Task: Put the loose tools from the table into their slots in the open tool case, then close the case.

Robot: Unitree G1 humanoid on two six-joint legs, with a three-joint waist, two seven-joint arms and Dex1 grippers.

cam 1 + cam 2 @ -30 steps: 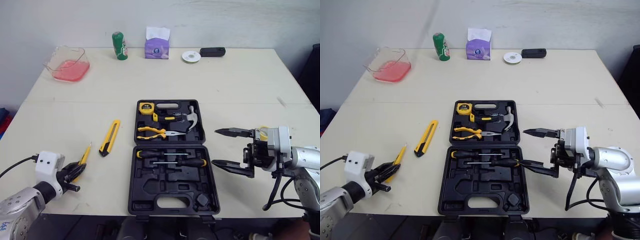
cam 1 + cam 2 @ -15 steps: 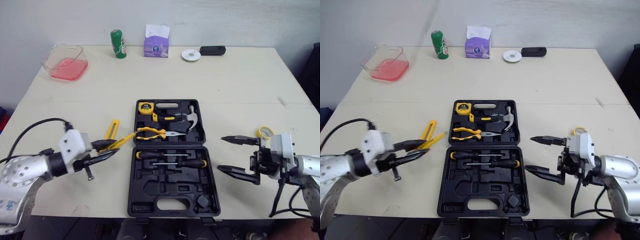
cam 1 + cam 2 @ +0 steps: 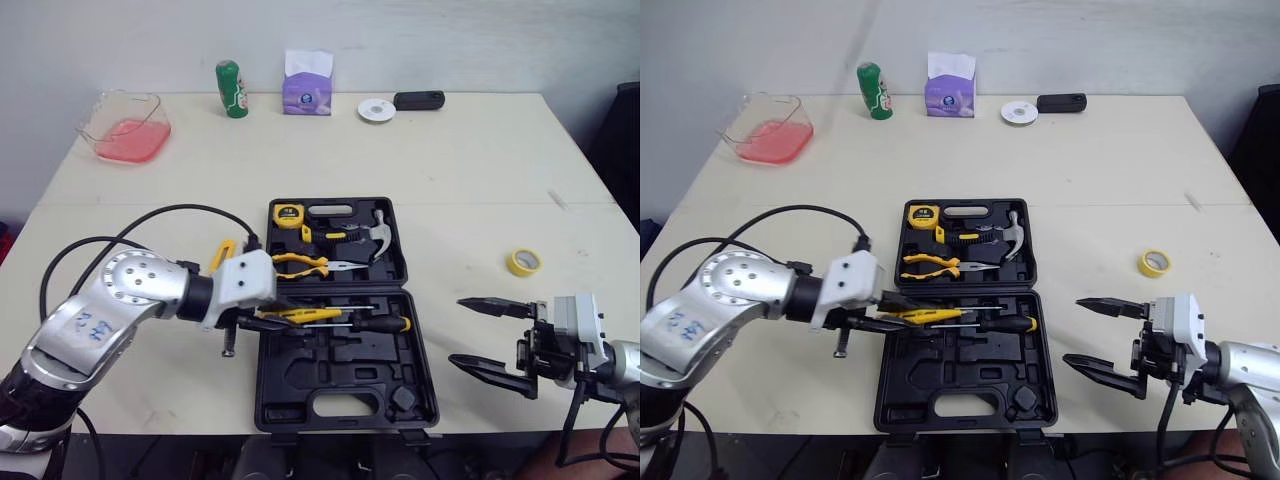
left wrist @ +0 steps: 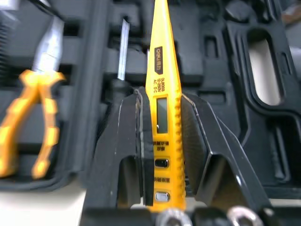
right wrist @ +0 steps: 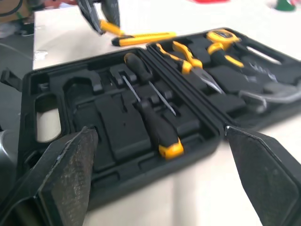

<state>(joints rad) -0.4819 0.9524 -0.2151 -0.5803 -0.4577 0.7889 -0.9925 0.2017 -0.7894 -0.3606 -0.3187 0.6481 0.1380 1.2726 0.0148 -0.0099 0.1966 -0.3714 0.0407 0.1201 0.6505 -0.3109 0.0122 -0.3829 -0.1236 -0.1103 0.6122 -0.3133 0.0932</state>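
yellow tester pen (image 4: 162, 117) pinched in the left gripper (image 3: 268, 316) above the tool case (image 3: 340, 385); right gripper (image 3: 456, 330) gapes wide, empty.

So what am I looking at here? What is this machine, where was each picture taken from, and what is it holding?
This is a two-armed robot at a table. The two wide pictures come from cameras in its head, looking down; the two close ones from cameras on its wrists. Its left pincer is shut on a yellow tester pen, held over the open tool case, which already holds pliers and a hammer. Its right pincer hangs open beside the case, empty. A roll of yellow tape lies loose on the table.
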